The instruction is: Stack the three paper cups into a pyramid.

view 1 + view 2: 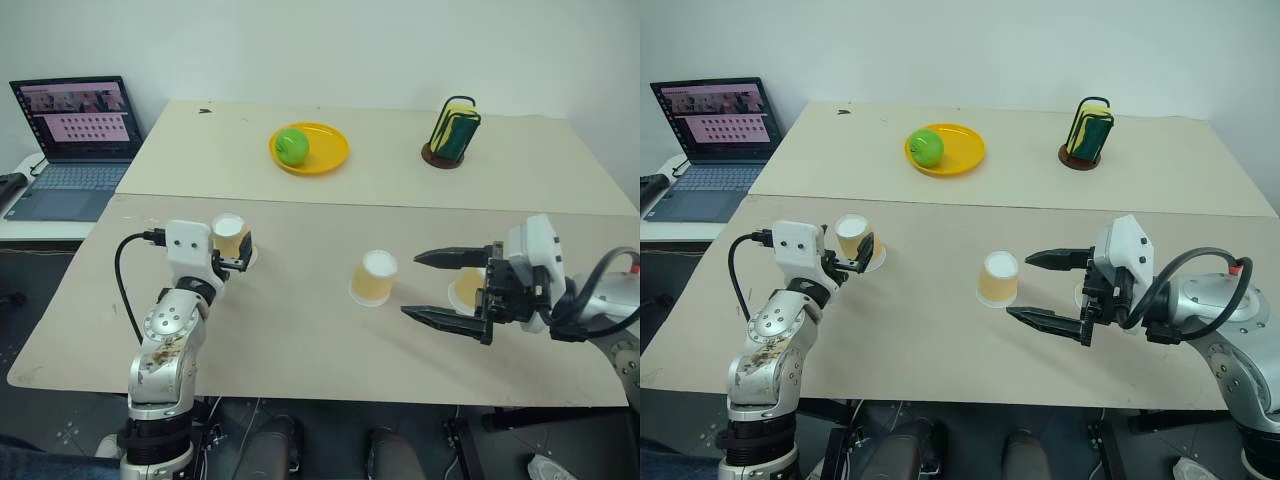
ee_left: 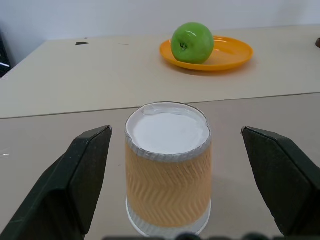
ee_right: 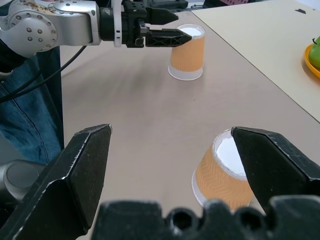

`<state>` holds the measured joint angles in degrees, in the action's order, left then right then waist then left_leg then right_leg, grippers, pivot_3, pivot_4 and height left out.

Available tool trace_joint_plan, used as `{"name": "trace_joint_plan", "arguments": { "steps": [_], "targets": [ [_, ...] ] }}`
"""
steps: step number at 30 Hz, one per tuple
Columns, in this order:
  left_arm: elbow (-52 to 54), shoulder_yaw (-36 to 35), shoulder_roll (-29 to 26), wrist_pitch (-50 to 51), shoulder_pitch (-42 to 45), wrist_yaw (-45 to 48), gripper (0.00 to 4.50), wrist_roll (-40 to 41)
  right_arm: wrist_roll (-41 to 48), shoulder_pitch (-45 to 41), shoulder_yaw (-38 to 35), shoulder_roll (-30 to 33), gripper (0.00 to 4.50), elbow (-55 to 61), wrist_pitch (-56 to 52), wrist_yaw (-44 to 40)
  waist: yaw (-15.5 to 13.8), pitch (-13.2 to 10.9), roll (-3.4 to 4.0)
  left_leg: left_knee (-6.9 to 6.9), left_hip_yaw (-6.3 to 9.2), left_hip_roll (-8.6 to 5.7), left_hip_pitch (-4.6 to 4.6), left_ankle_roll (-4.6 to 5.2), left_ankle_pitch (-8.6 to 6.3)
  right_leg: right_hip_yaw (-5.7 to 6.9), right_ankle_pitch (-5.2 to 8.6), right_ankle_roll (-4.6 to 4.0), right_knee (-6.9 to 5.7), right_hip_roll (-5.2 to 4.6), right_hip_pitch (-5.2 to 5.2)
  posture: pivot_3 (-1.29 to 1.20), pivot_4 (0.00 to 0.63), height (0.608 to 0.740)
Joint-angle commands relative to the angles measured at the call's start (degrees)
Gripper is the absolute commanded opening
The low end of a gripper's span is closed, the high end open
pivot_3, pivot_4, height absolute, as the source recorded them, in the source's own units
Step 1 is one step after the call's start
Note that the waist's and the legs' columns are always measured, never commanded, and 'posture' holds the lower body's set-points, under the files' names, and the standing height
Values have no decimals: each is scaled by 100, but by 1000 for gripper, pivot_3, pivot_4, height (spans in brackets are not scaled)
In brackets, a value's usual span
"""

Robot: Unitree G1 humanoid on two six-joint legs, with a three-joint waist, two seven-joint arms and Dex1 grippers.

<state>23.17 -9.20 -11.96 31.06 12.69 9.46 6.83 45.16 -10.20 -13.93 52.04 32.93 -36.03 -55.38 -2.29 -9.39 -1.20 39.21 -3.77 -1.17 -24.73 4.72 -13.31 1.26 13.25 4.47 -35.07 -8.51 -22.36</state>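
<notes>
Three paper cups are sitting upside down and unstacked on the bench (image 1: 300, 340). Taking the middle cup (image 1: 374, 278) as landmark: the left cup (image 1: 230, 238) is standing well to its left, between the widely spread fingers of the left claw (image 1: 233, 256), which are not touching it. The right claw (image 1: 440, 287) is hanging just right of the middle cup, jaws wide and holding nothing. The third cup (image 1: 467, 291) is showing partly behind that claw.

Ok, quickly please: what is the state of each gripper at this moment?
Left gripper: open, its fingers either side of a paper cup, not gripping.
Right gripper: open, holding nothing.
</notes>
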Motion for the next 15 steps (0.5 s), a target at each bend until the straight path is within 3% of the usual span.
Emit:
{"name": "trace_joint_plan", "arguments": {
  "steps": [1,15],
  "targets": [
    [-213,-84,-110,-233,196,-10,4415,8,38,-17,-173,4,4500,159,137,24,3,0,0,0,0,0,0,-1,0,0,0,0,-1,0,0,0,150,726],
    [-1253,80,-145,-562,892,267,4415,126,110,-45,-206,23,4500,221,82,108,4,0,0,0,-1,-1,-1,0,1,1,0,0,0,-1,-1,0,150,726]
  ]
}}
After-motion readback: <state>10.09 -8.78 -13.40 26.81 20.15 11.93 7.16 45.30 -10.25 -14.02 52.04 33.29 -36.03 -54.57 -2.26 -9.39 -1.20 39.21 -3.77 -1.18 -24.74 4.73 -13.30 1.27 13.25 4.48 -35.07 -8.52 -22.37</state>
